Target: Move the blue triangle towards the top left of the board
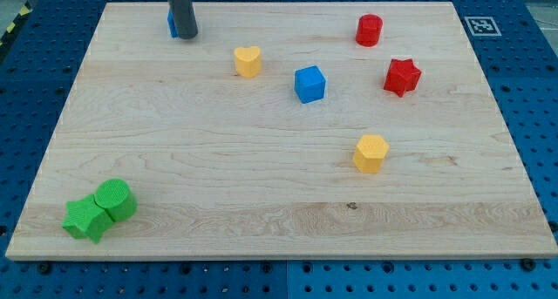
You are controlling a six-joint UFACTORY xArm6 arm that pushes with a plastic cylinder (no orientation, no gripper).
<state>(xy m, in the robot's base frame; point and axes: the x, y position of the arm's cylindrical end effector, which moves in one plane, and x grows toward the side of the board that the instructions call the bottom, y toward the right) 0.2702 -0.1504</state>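
The blue triangle (172, 23) sits near the view's top left of the wooden board (218, 168). Only a thin blue sliver of it shows, since the dark rod stands in front of it. My tip (188, 37) rests on the board right against the triangle's right side, apparently touching it.
A yellow heart (248, 61), a blue cube (309, 84), a red cylinder (369, 30) and a red star (402, 77) lie across the upper half. A yellow hexagon (370, 152) lies right of centre. A green cylinder (115, 199) and a green star (86, 219) touch at the bottom left.
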